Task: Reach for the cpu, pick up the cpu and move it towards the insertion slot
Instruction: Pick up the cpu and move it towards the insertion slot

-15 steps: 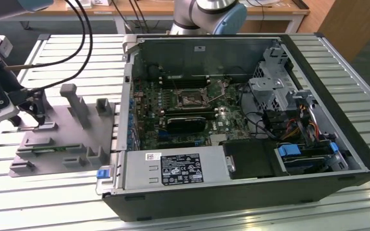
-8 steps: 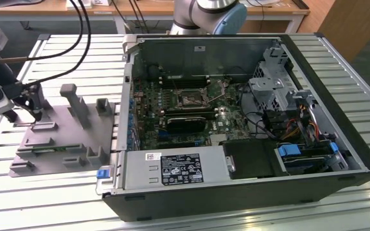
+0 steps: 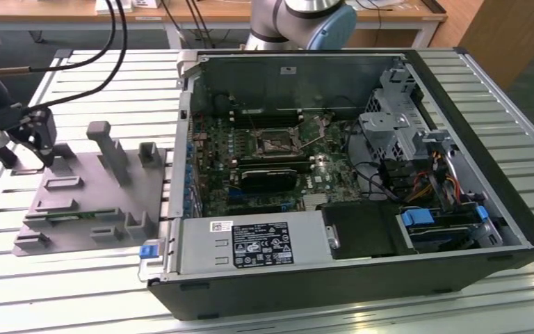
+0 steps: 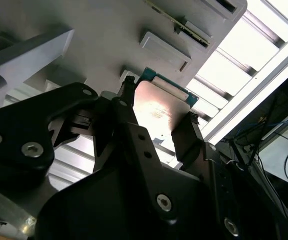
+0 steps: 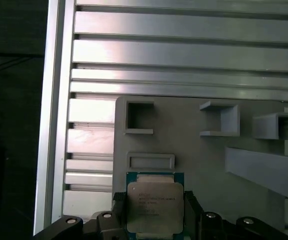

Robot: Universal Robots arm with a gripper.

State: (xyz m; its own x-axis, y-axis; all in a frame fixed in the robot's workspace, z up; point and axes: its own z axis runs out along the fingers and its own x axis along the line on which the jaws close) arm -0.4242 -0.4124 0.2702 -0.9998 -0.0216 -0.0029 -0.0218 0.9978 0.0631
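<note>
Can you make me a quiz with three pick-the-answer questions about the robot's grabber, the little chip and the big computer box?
1. Where is the gripper?
A. On a chair.
B. Over the grey tray.
C. On the floor.

2. What colour is the top of the chip?
A. Silvery.
B. Red.
C. Yellow.

3. How is the computer?
A. Shut with its lid on.
B. Wrapped in paper.
C. Open, with its insides showing.

Answers:
1 B: the gripper hangs above the tray at the exterior view's left.
2 A: the chip shines silvery in the first wrist view.
3 C: the computer has no cover on and its insides show.
</note>
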